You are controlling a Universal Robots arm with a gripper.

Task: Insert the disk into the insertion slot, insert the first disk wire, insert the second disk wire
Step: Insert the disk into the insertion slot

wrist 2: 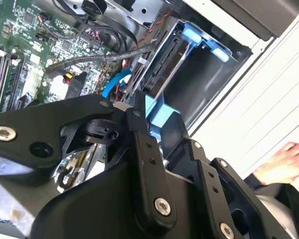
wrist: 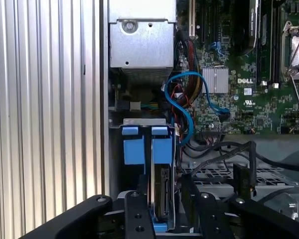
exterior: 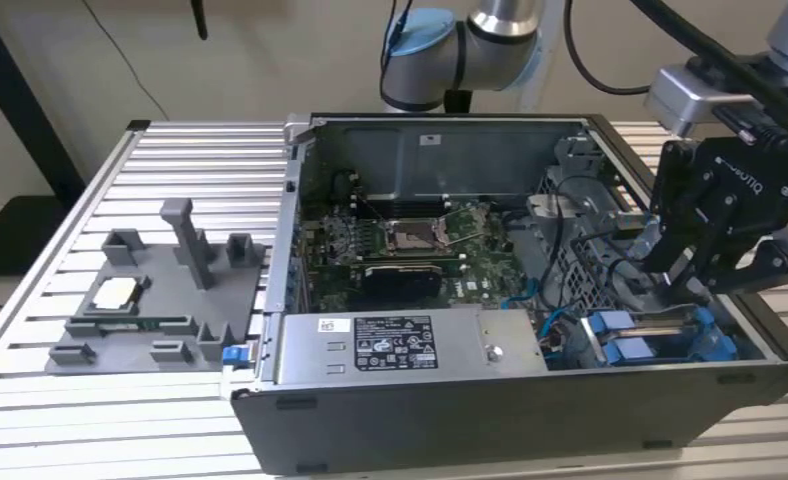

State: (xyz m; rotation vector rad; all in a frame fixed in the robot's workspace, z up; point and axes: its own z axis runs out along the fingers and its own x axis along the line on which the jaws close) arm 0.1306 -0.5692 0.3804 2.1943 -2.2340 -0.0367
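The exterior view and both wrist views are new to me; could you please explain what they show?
This is one robot arm ending in a black gripper. The exterior view comes from a camera off the arm; both wrist views come from cameras riding near its wrist. On the ribbed metal table stands an open grey computer case with a green circuit board inside; on the exterior view's left lies a grey plastic fixture. The gripper is at the case's drive bay, at the silver-grey disk in its bright blue plastic carrier, which stands on edge there. It does not grip the disk. A person's hand shows in the second wrist view.
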